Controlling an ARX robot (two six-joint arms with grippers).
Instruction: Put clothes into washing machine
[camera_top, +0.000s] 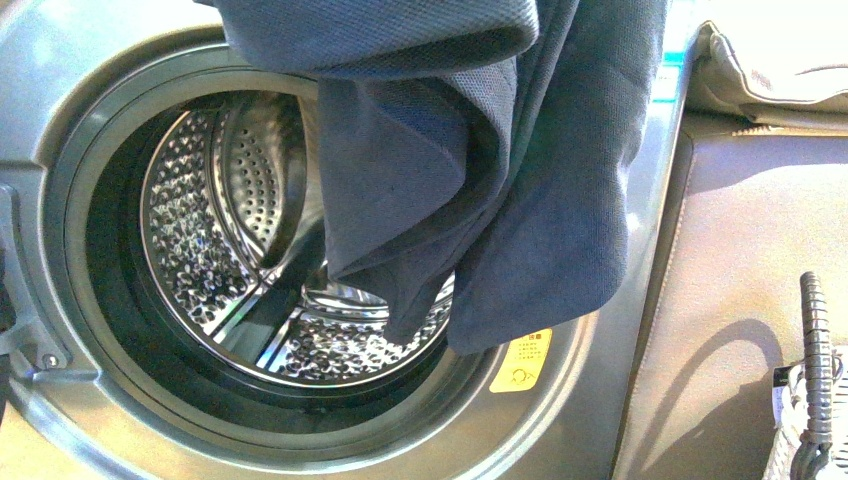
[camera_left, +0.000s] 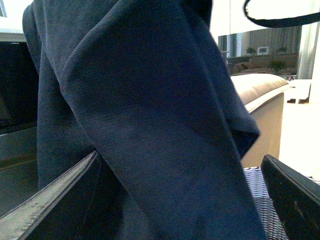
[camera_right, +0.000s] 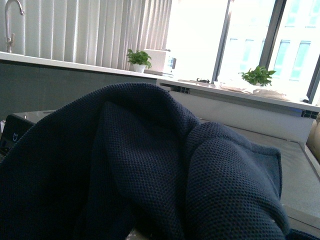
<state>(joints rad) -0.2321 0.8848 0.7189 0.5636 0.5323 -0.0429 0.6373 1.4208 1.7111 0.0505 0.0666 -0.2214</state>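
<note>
**Navy garment hangs across the open porthole**

The left gripper (camera_left: 180, 156) is wide open, its dark fingers (camera_left: 55, 200) spread either side of the dark navy-blue knit garment (camera_top: 480, 150). The garment hangs over the upper right of the silver-grey front-loading washing machine (camera_top: 60, 60), before its perforated steel drum (camera_top: 200, 200). The right gripper is buried under cloth, so I cannot tell its grip. A beige cushion (camera_top: 770, 60) and a white woven basket (camera_top: 800, 445) are to the right.
</note>
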